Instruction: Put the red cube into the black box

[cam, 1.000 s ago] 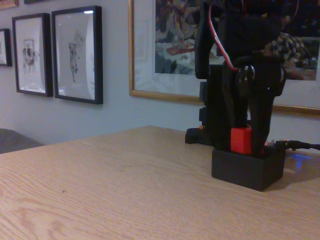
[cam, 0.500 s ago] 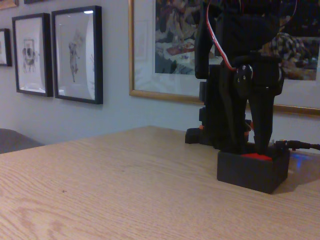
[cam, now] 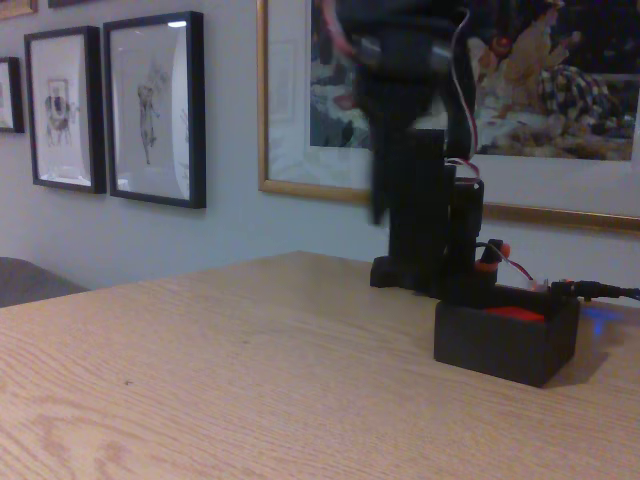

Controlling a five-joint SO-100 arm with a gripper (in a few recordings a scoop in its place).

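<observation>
The black box (cam: 500, 348) stands on the wooden table (cam: 230, 380) at the right of the fixed view. Inside it lies the red cube (cam: 516, 314), with just its top face showing above the rim. My gripper (cam: 385, 185) is raised well above and to the left of the box, and appears as a dark motion-blurred shape in front of the arm. Nothing red shows in it. The blur hides how its jaws stand.
The black base tower (cam: 432, 215) with red and white wires stands just behind the box, with a small orange-red round part (cam: 490, 254) beside it. A cable (cam: 600, 291) and a blue glow lie at the far right. Framed pictures hang on the wall.
The cube went from between the fingers above the box down into it. The gripper then let go and swung up and left, away from the box.
</observation>
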